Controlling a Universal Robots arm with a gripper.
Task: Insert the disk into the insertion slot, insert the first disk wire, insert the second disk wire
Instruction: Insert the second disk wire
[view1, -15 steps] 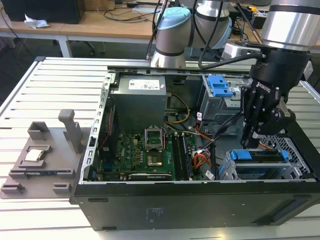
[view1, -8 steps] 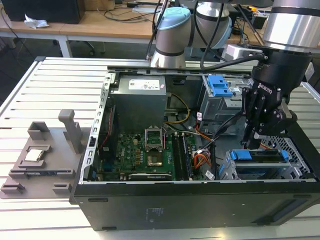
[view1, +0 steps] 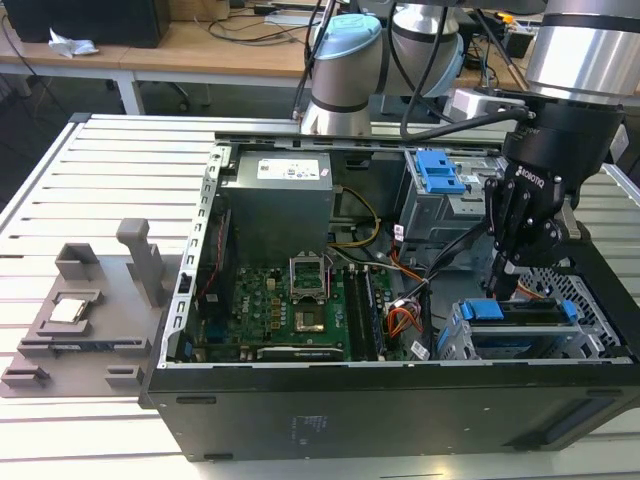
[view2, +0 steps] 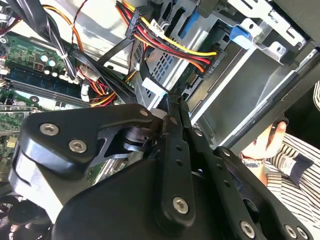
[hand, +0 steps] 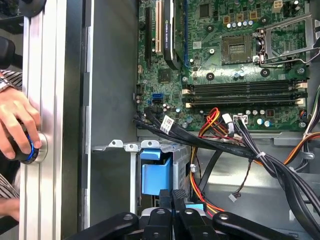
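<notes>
The slatted table (view1: 120, 150) carried the open computer case (view1: 300, 430) lying on its side, so you could come at the insides from above; your arm (view1: 580, 50) reached down at the exterior view's right, over the drive corner and well apart from the motherboard (view1: 290, 310), which kept it clear of the board parts; the insertion slot (view1: 452, 342) sat at the case's near corner on the exterior view's right; the disk (view1: 515, 325) lay level inside that slot, with its blue carrier frame (hand: 155, 172) showing at the slot's mouth; I'd judge step 1 done, since the frame looked seated and not tilted; the gripper (view1: 503, 285) hung just above the back of the disk, likely because the wire ports sit there; its jaws were drawn narrow, tips nearly meeting in the second wrist view (view2: 172, 100); a flat black cable (view2: 150, 75) ran down to those tips, but I could not tell if it was pinched between them; the power plug (view2: 212, 65), with its red, yellow and black wires, sat at the back of the disk, plugged in as far as I could see; a person's hand (hand: 15, 122) rested on a round knob (hand: 30, 147) at the table edge, probably to stand ready over the run.
</notes>
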